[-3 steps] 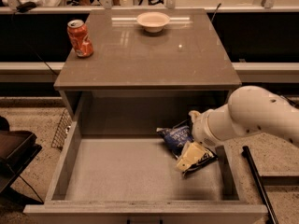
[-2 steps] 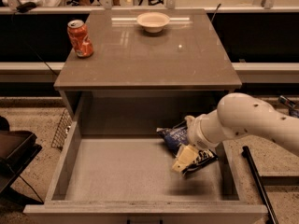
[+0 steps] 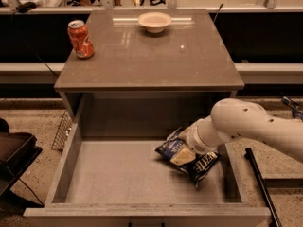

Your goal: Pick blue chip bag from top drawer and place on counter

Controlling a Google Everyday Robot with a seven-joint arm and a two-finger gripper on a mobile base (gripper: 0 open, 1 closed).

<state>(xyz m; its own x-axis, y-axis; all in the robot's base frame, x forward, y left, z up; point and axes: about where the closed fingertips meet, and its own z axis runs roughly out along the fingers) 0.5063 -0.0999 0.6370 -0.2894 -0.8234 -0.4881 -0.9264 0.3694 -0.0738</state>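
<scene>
The blue chip bag (image 3: 204, 163) lies crinkled on the right side of the open top drawer (image 3: 113, 174), near its right wall. My gripper (image 3: 182, 152) reaches in from the right on a white arm (image 3: 246, 126) and sits on the bag's upper left part, covering its middle. The counter (image 3: 156, 60) is the brown-grey top slab directly above and behind the drawer.
An orange soda can (image 3: 81, 39) stands at the counter's left rear. A white bowl (image 3: 155, 21) sits at the rear centre. A wire rack (image 3: 61, 131) leans left of the cabinet. A dark tray (image 3: 14, 150) is at far left, a black rod (image 3: 260, 188) at right.
The gripper has moved left and slightly down onto the bag. The bag has shifted a little, its dark end now pointing toward the drawer's front right.
</scene>
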